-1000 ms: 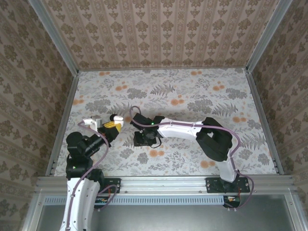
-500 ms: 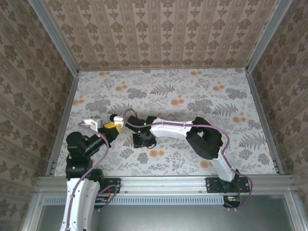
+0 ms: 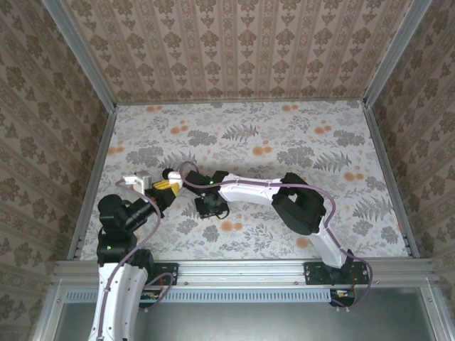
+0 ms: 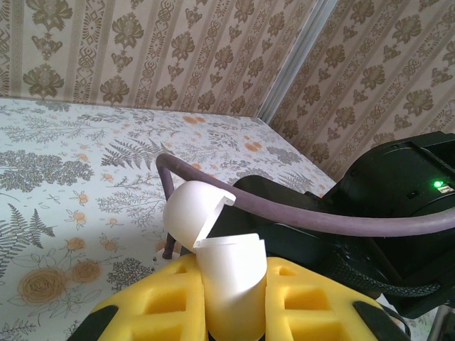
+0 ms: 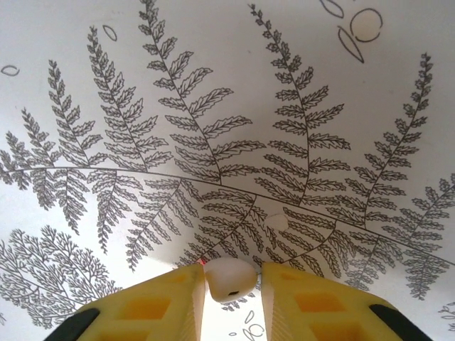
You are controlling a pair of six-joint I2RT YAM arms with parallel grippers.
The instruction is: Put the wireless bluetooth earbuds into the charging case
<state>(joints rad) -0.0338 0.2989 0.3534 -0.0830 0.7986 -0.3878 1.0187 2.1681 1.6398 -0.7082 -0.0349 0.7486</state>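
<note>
My left pincer [image 4: 234, 298] was clamped shut on the charging case [image 4: 229, 273], which stood upright with its lid [image 4: 190, 212] hinged open. I could not see into it, so I could not tell whether a bud sat inside. Further right, my right pincer [image 5: 233, 275] was nipped onto a small pale rounded earbud [image 5: 229, 278], low over the surface [image 5: 213, 106]. I judged that so slight a hold might let the earbud twist or drop, or strike the lid instead of its socket.
</note>
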